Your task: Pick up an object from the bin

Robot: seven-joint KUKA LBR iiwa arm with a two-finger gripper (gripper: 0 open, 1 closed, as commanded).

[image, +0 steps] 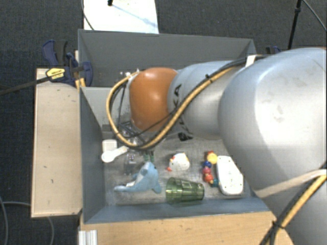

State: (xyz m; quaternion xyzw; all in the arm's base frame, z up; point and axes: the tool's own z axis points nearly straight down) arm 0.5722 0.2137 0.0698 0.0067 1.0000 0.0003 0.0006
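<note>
Blue toy (142, 180) lies in the bin's (93, 137) near left part, long axis running left to right, just on the near side of the fingers (132, 161). Whether these are apart or together we cannot tell. A white spoon (110, 153) lies to their left.

The arm (255, 121) hides much of the bin (93, 147).

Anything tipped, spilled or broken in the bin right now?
Only the green cup lies tipped on its side by the front wall of the bin, next to the light blue toy. Nothing looks spilled or broken.
</note>
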